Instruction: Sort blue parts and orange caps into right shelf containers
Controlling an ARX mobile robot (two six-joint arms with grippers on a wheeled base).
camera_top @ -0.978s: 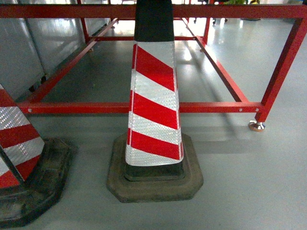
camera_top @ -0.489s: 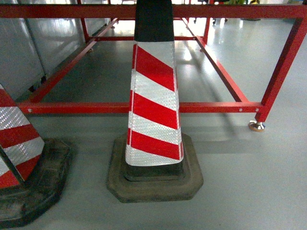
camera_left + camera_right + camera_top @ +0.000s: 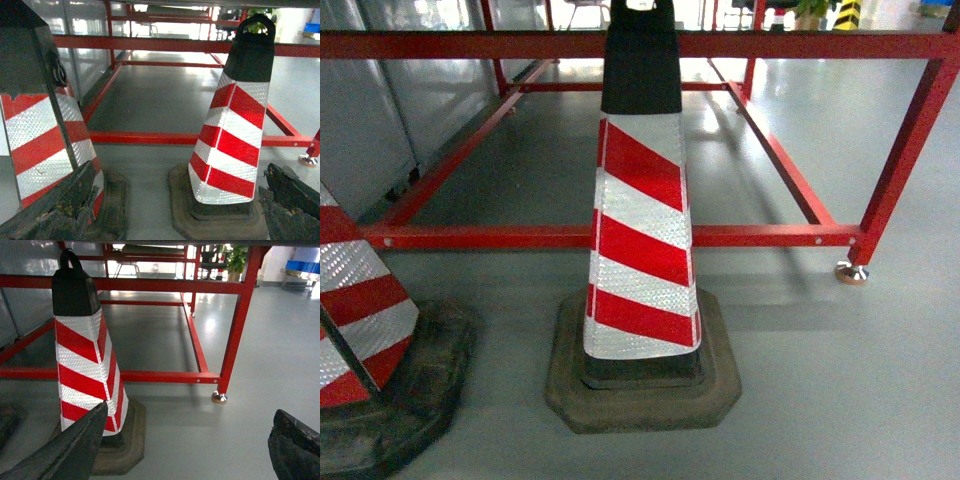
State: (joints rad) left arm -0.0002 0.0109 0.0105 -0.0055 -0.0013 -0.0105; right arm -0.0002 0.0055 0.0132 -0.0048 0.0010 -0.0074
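Observation:
No orange caps or right shelf containers show in any view. My left gripper [image 3: 177, 202] is open, its dark worn fingers [image 3: 62, 210] spread wide low over the grey floor, framing two striped cones. My right gripper [image 3: 182, 442] is open too, with bare floor between its fingers [image 3: 295, 447]. Neither holds anything. The head view shows neither gripper.
A red-and-white striped cone [image 3: 640, 230] on a black rubber base stands right in front; a second cone [image 3: 360, 320] is at the left edge. Behind them runs a red metal frame [image 3: 620, 237] with a foot [image 3: 850, 272]. A blue shape [image 3: 302, 266] lies far off at the right, too distant to identify.
In the head view the whole scene has slid down a little; the frame's top bar sits lower and more of the background shows above it.

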